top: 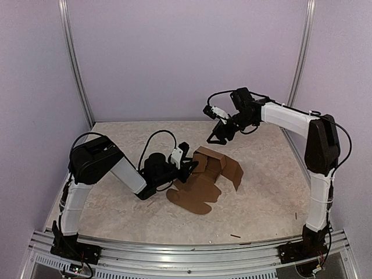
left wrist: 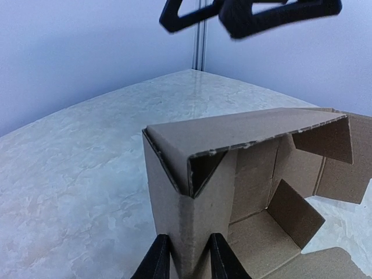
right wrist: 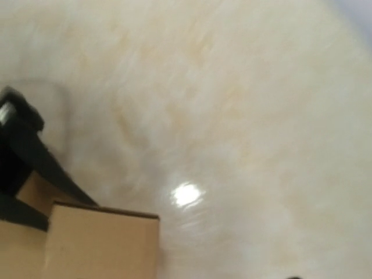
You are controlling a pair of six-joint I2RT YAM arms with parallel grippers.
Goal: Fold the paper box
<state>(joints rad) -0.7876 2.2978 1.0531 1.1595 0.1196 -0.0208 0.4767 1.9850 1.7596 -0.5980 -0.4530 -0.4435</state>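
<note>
Matt brown cardboard paper box (left wrist: 192, 221), creased edges; glossy smooth marbled table (left wrist: 87, 174)

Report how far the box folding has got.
Done: part of the paper box stands up as walls, with one panel bent over. In hand: the left gripper pinches an upright corner fold; the right gripper hovers above, open and empty. Left: the rounded flaps lie flat on the table, inner tabs stick out loose, and nothing is closed.
</note>
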